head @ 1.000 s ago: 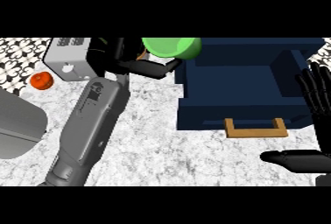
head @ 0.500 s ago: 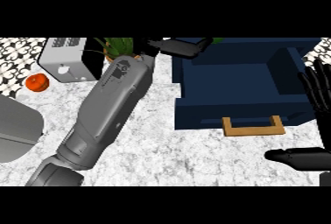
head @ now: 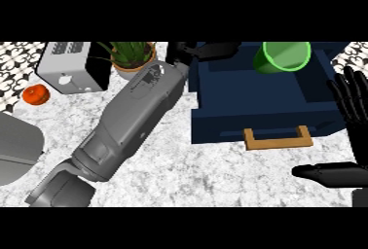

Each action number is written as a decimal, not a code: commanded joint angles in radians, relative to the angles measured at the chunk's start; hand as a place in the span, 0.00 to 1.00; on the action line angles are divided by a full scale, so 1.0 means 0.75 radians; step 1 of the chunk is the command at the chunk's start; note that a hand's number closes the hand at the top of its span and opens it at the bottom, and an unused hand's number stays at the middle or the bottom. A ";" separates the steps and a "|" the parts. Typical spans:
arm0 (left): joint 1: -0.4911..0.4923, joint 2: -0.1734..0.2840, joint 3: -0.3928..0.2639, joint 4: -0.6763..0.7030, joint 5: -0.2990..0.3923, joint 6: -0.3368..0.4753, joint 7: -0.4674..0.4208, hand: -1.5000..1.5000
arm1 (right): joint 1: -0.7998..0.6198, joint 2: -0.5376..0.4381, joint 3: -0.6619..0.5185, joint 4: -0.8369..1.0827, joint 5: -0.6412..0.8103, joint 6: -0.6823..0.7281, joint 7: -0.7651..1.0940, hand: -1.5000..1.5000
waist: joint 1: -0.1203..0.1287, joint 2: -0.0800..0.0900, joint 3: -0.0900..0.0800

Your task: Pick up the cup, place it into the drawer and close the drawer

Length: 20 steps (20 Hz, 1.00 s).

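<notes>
The green cup (head: pixel 284 57) shows its open mouth and sits at the back right of the open navy drawer (head: pixel 244 97), apart from both hands. My left forearm runs diagonally up the counter, and my left hand (head: pixel 195 50) is over the drawer's back left corner, fingers stretched toward the cup and holding nothing. The drawer's wooden handle (head: pixel 277 138) faces me. My right hand (head: pixel 354 104) rests open at the right edge, fingers up, thumb low beside the drawer front.
A grey toaster (head: pixel 68 65) and a potted plant (head: pixel 130 55) stand at the back left. A small red-orange fruit (head: pixel 36 94) lies beside the toaster. A grey rounded object (head: pixel 14 146) sits at the left edge.
The left hand carried the cup rightward from near the plant to the drawer and let it go. The cup now sits in the drawer's back right. The right hand has barely moved.
</notes>
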 commanded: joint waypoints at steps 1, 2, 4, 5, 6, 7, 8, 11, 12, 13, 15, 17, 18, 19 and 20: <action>-0.024 0.000 -0.100 0.070 0.094 0.019 -0.015 1.00 | -0.055 0.000 0.001 0.010 0.017 -0.034 0.054 0.00 | 0.007 0.000 0.000; -0.002 0.000 -0.152 0.102 0.099 0.018 -0.067 1.00 | -0.010 0.019 0.022 0.003 0.045 -0.028 -0.014 0.00 | -0.013 0.005 0.000; -0.050 0.000 -0.128 0.185 0.066 0.029 -0.037 1.00 | 0.018 -0.034 -0.027 -0.059 -0.043 0.028 0.057 0.00 | -0.009 0.003 0.000; -0.014 0.000 -0.260 0.116 0.128 0.128 0.015 1.00 | -0.018 -0.011 0.022 -0.074 -0.016 0.006 0.095 0.00 | -0.049 0.005 0.000; 0.001 0.000 -0.271 0.158 0.117 0.112 -0.058 1.00 | -0.093 -0.016 0.019 -0.024 -0.033 0.010 0.087 0.00 | -0.052 0.014 0.001; -0.060 0.000 -0.279 0.181 0.114 0.127 0.034 1.00 | -0.029 0.013 0.044 -0.060 0.027 -0.020 0.061 0.00 | -0.037 0.008 0.001; -0.002 0.000 -0.329 0.139 0.124 0.095 0.022 1.00 | 0.000 0.005 0.011 -0.016 0.011 -0.007 0.031 0.00 | -0.021 0.004 0.001; -0.022 0.000 -0.398 0.163 0.148 0.099 0.064 0.00 | 0.013 0.011 0.024 -0.047 -0.001 0.011 0.006 0.00 | -0.049 0.010 0.001; -0.033 0.000 -0.371 0.250 0.130 0.043 0.037 0.00 | -0.008 0.001 0.025 -0.070 -0.028 0.018 0.053 0.00 | -0.047 0.015 0.001; -0.063 0.000 -0.432 0.165 0.161 0.099 0.120 0.00 | -0.009 -0.010 0.004 0.014 -0.025 0.040 -0.011 0.00 | -0.051 0.013 0.002; -0.062 0.000 -0.483 0.212 0.133 0.114 0.135 0.00 | -0.045 0.005 0.023 0.002 0.024 -0.006 0.002 0.00 | -0.045 0.014 0.001; 0.000 0.000 -0.539 0.188 0.145 0.173 0.106 0.00 | -0.012 0.005 0.035 -0.009 0.007 0.024 -0.007 0.00 | -0.062 0.017 0.001; -0.022 0.000 -0.578 0.157 0.146 0.230 0.157 0.00 | -0.060 -0.025 0.002 -0.048 -0.055 0.036 0.058 0.00 | -0.071 0.014 0.001; -0.041 0.000 -0.569 0.178 0.150 0.219 0.154 0.00 | -0.012 0.004 0.014 -0.034 -0.012 0.012 0.018 0.00 | -0.050 0.012 0.001; 0.030 0.000 -0.581 0.156 0.159 0.226 0.066 0.00 | -0.079 -0.012 0.004 -0.004 -0.026 0.010 0.048 0.00 | -0.042 0.015 0.000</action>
